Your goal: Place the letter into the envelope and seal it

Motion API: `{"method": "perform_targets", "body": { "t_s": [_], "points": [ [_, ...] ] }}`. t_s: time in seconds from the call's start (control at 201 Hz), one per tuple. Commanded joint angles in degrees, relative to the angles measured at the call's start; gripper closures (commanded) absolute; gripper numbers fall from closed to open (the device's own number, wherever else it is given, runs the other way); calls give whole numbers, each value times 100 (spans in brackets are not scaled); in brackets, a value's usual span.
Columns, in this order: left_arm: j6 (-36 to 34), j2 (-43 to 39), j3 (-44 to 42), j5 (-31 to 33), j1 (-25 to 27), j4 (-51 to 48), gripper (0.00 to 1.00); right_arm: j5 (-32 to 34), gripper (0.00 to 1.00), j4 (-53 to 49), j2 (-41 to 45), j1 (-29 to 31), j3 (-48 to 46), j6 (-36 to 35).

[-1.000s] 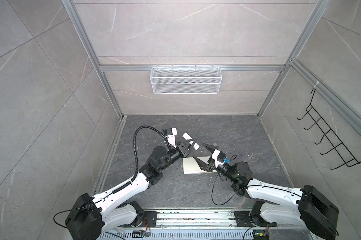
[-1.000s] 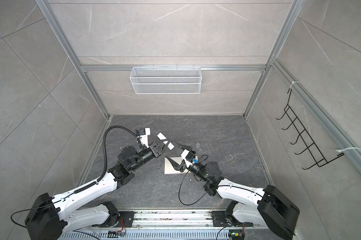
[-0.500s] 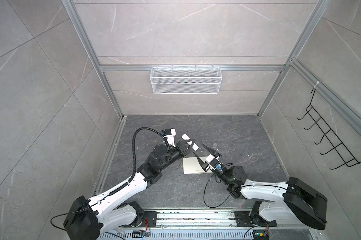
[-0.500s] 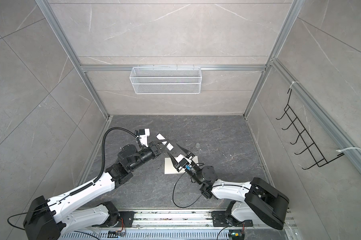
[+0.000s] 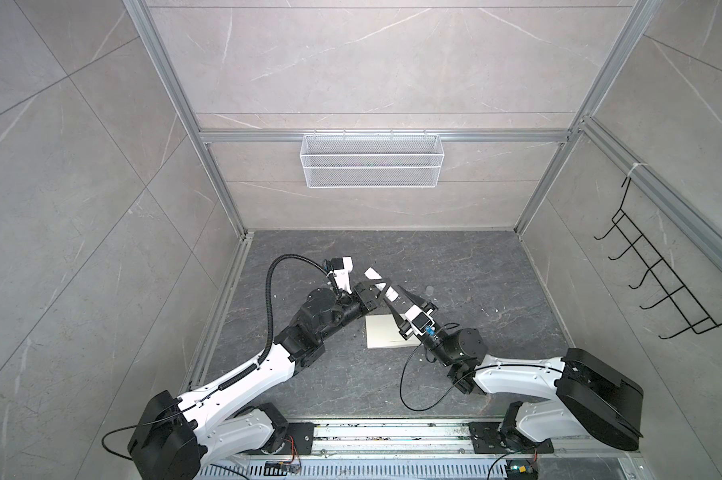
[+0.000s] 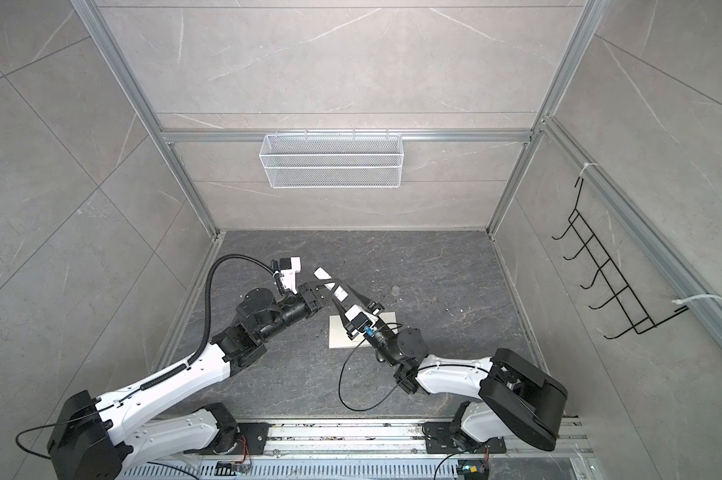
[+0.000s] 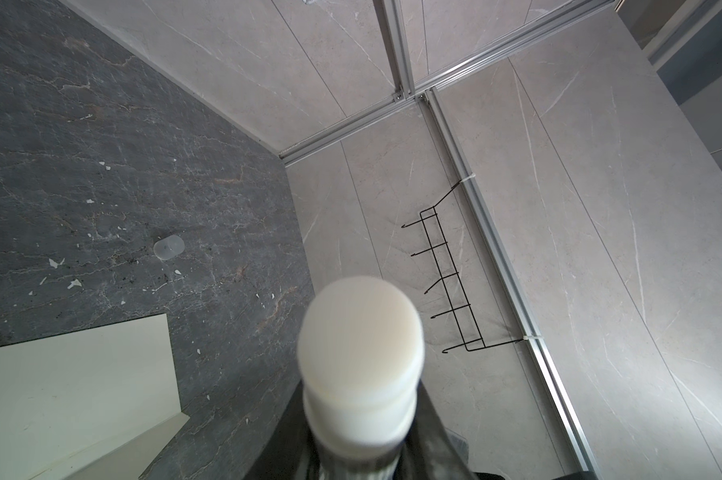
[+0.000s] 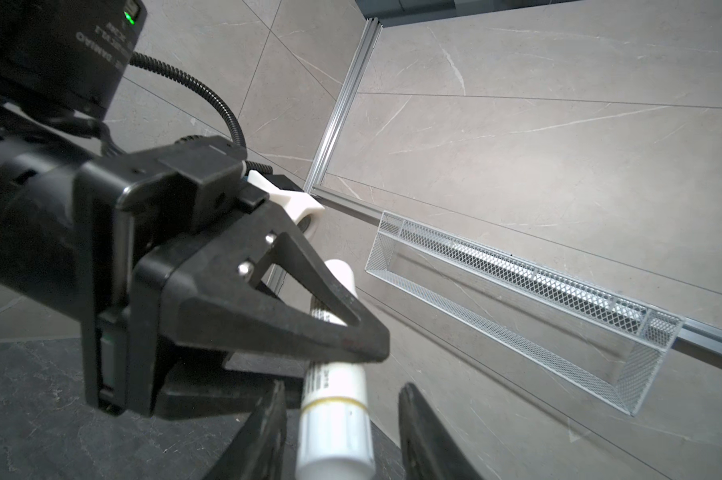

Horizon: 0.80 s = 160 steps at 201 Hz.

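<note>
The envelope [image 5: 384, 338] lies on the floor [image 5: 475, 266], with the tube [image 5: 372, 274] in the air near its far edge. A cap [image 5: 429, 289] stands behind to the right. A basket [image 5: 371, 160] hangs on the back wall.

The envelope [image 5: 380, 336] is a plain cream-white rectangle lying flat near the middle of the dark grey desk [image 5: 496, 291]. Up close, the envelope [image 7: 72, 386] shows a second paper edge stepping out along one side
</note>
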<state>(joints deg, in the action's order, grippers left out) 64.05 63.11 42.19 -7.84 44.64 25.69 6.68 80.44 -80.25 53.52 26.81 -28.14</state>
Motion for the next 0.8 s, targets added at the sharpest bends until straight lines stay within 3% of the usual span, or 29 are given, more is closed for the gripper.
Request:
{"method": "perform_targets", "body": {
  "t_s": [0.0,0.792],
  "points": [
    [4,-8,272,-122,-4,278,100,75,56,182,-143,37,184,3],
    [-68,-43,271,-228,0,292,100,462,64,173,-539,36,498,141]
  ]
}}
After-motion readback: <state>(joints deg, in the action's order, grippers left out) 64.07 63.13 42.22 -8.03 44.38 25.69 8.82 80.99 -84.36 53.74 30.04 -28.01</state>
